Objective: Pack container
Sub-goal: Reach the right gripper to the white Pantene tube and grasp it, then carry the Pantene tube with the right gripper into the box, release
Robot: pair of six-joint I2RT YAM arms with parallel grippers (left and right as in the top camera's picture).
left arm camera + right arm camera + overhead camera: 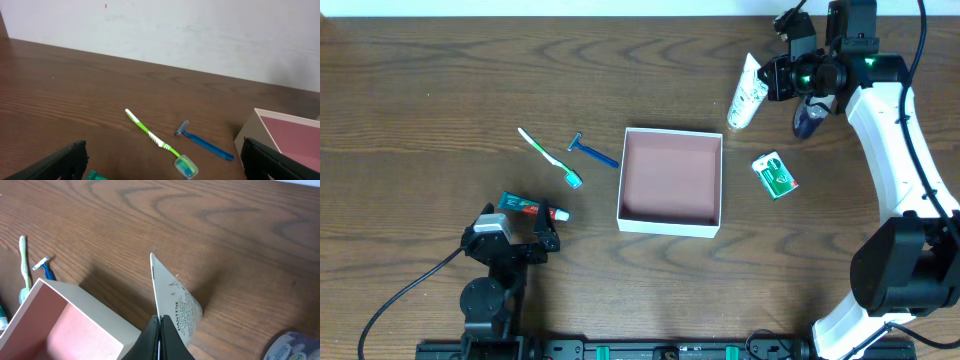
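Note:
The container is a shallow white box with a pink inside, open at mid-table; its corner shows in the right wrist view and its edge in the left wrist view. My right gripper is shut on the thin flat edge of a white Pantene tube, just beyond the box's far right corner. My left gripper stands wide open near the front left, with nothing between its fingers. A green toothpaste tube lies just ahead of it.
A green toothbrush and a blue razor lie left of the box. A green-white packet sits to its right. A dark blue bottle lies under the right arm.

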